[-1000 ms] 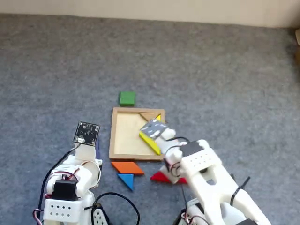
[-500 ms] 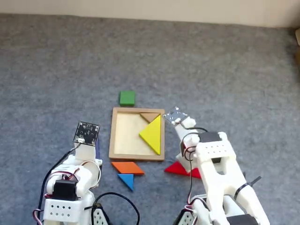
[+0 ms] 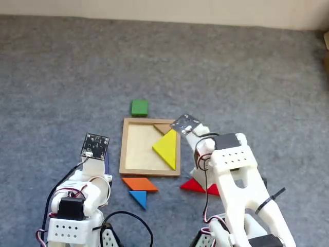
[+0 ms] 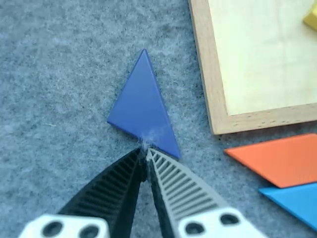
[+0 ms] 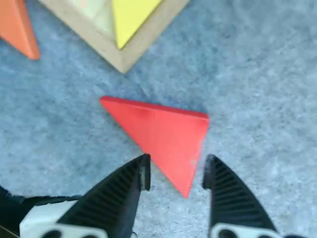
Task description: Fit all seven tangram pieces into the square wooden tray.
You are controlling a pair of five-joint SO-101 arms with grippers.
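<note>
Our right end effector (image 5: 177,163), wide, straddles a corner of the flat red triangle (image 5: 158,129); its long edge faces away from the square wooden tray (image 5: 122,60).

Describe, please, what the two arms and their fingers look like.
Both are white shells with black motors and looping black cables. The left arm has ribbed fingers, one black and one pale grey; the right arm has two black ribbed fingers.
</note>
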